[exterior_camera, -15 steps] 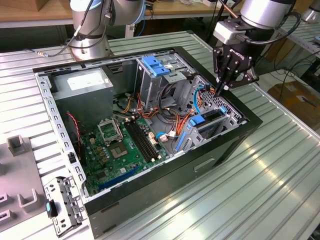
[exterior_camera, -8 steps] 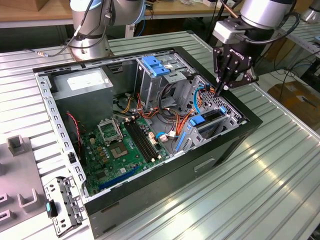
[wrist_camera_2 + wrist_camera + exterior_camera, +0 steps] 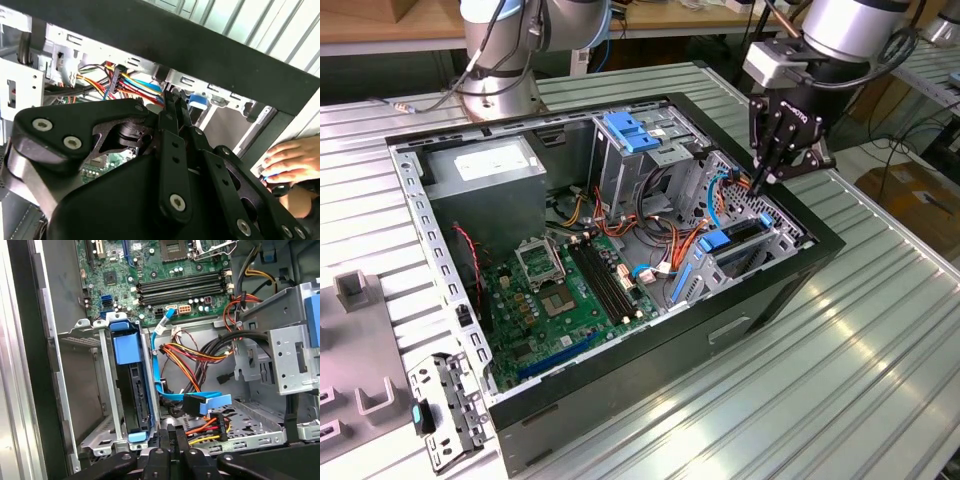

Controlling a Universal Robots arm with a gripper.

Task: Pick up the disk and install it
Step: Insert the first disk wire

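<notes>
Pointing down into the case point(image 3: 620, 395), gripper point(image 3: 763, 182) closed, near the disk point(image 3: 135, 390)

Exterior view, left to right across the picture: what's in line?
Metal bracket on the table → power supply → circuit board → tall drive cage → disk in its bay → cardboard box.
</notes>
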